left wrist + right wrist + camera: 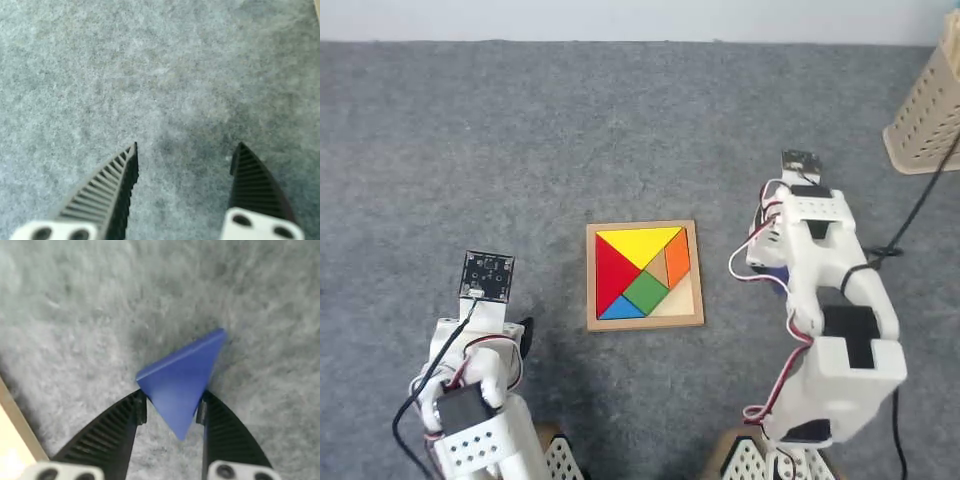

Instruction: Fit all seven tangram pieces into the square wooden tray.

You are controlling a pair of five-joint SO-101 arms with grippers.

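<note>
Right wrist view: deep-blue triangle [180,382] pinched in right pincer [171,401]; left pincer [187,146] wide apart, empty.

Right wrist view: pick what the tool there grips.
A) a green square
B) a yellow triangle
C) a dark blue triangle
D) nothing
C, since the right tool is clamped on the dark blue triangle, which pokes out past its tips over the grey mat.
</note>
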